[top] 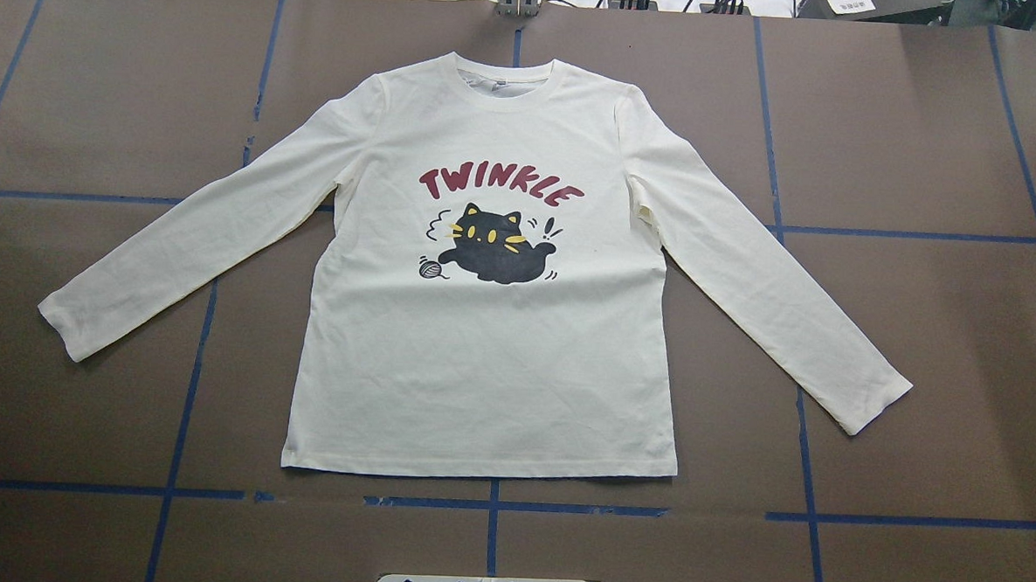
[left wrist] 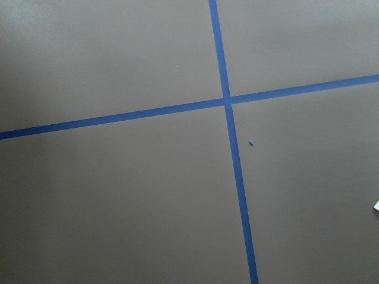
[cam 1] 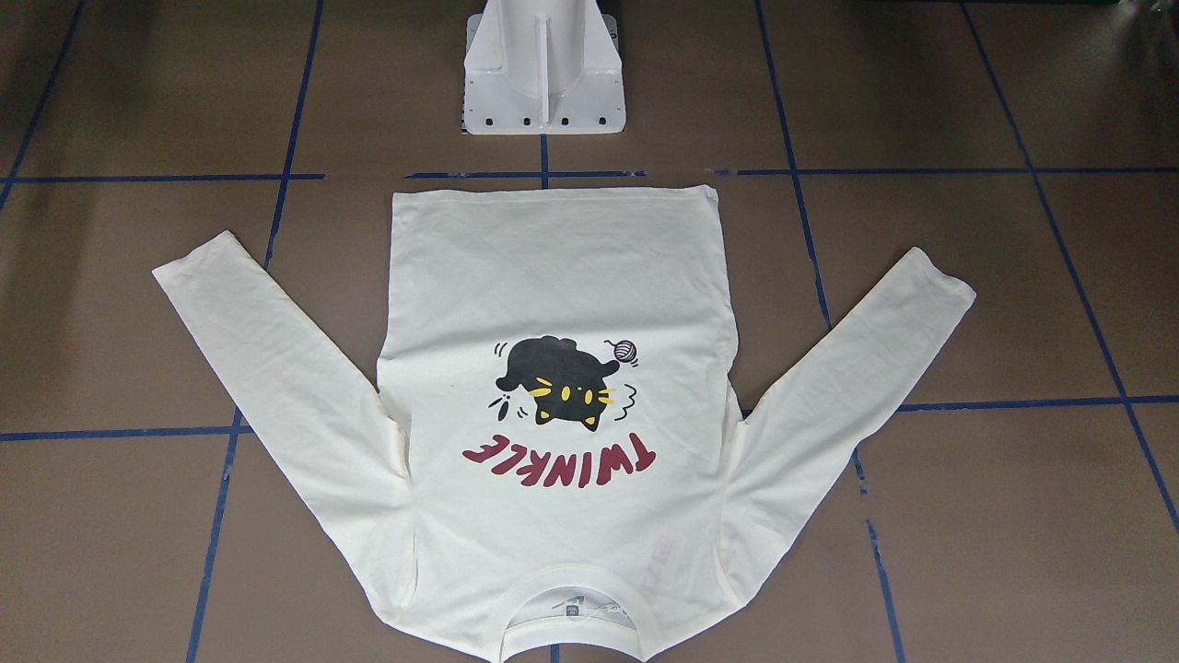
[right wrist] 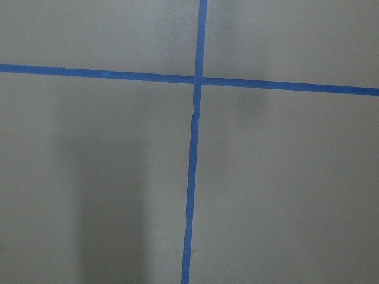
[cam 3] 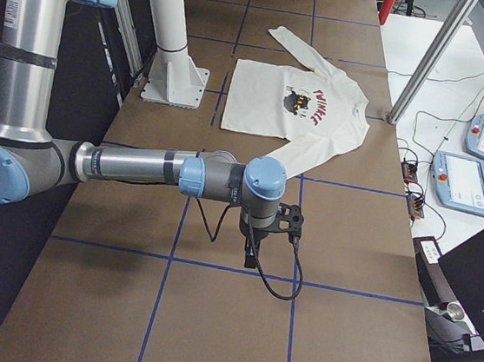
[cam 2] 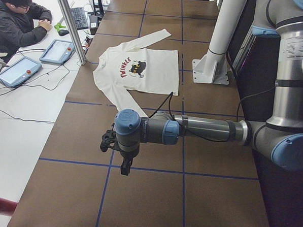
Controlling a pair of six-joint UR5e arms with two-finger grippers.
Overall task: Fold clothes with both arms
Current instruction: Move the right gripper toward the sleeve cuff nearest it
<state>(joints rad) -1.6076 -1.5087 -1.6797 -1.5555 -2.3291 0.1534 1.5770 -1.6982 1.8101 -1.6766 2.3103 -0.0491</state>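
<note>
The left pincer (cam 2: 124, 165) hangs over bare surface (top: 98, 89). This side view does not show whether its jaws are apart or together. Inward from it the T-shirt (top: 485, 351) lies flat, print up, with its collar far from the robot, its hem toward the robot and its sleeves splayed outward. The left cuff (top: 62, 328) is the part nearest that pincer. The right pincer (cam 3: 250, 259), its state equally unreadable, mirrors this and is closest to the right cuff (top: 872, 403). Neither pincer looks nearer.

T-shirt (cam 1: 553, 276) on table (cam 1: 921, 92) — hem (cam 1: 553, 195) towards pedestal (cam 1: 543, 92), seemingly apart.
</note>
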